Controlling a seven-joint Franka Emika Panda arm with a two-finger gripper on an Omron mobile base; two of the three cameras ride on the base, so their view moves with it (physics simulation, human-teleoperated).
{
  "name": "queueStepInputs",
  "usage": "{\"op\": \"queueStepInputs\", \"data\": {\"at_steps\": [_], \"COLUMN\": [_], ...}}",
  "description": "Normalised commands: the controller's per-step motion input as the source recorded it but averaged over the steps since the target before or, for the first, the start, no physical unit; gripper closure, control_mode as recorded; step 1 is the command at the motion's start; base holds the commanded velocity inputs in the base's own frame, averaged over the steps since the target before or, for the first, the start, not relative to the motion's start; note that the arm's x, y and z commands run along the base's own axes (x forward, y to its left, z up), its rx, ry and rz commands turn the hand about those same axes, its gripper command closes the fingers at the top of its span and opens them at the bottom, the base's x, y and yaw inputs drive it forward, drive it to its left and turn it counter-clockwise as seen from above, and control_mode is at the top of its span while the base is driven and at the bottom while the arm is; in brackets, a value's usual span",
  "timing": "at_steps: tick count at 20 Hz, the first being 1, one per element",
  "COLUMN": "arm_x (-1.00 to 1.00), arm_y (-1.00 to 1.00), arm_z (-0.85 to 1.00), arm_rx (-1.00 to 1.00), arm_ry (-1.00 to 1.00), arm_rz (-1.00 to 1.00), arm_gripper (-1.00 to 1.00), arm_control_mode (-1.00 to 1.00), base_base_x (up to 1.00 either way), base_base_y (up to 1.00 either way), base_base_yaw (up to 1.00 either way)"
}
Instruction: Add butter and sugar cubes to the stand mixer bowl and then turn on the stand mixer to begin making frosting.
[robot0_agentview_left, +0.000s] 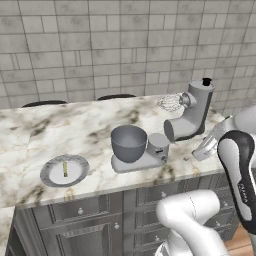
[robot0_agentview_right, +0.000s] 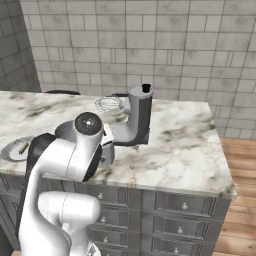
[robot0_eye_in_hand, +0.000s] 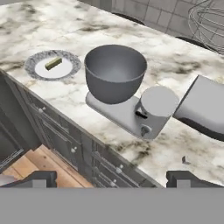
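The butter (robot0_agentview_left: 65, 168) is a small pale-yellow stick lying on a round grey plate (robot0_agentview_left: 50, 176) at the counter's front left, and it also shows on the plate (robot0_eye_in_hand: 70, 65) as butter (robot0_eye_in_hand: 53, 64). The stand mixer bowl (robot0_agentview_left: 128, 142) sits empty on the stand mixer's flat base (robot0_eye_in_hand: 118, 114). The stand mixer (robot0_agentview_left: 192, 117) has its head tilted back, with the whisk (robot0_agentview_left: 170, 102) raised. My gripper (robot0_eye_in_hand: 112, 178) hangs open and empty in front of the counter edge, right of the base. Sugar cubes are out of view.
A marble counter (robot0_agentview_left: 90, 125) runs along a tiled wall, with grey drawers (robot0_agentview_left: 150, 200) below it. A tiny dark speck (robot0_eye_in_hand: 183, 159) lies on the counter near the mixer's column. My own arm (robot0_agentview_right: 70, 155) blocks the bowl in the right base view.
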Motion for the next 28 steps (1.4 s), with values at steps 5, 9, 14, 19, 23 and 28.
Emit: {"op": "queueStepInputs", "data": {"at_steps": [5,9,14,19,23,28], "arm_x": [0.0,0.0,0.0,0.05,0.35,0.46], "arm_y": [-0.91,-0.67,-0.36,-0.13,-0.01,0.0], "arm_z": [0.0,-0.22,-0.22,-0.25,-0.26,-0.18], "arm_rx": [0.17,0.13,0.08,0.02,0.0,0.0], "arm_ry": [-0.11,-0.16,-0.15,-0.11,-0.02,0.0], "arm_rz": [0.0,0.0,0.0,0.0,0.01,0.03], "arm_gripper": [-1.0,-1.0,-1.0,-1.0,-1.0,-1.0], "arm_control_mode": [-1.0,-1.0,-1.0,-1.0,-1.0,-1.0], "base_base_x": [0.0,0.0,0.0,0.0,0.0,0.0], "base_base_y": [0.0,0.0,0.0,0.0,0.0,0.0], "base_base_yaw": [0.0,0.0,0.0,0.0,0.0,0.0]}}
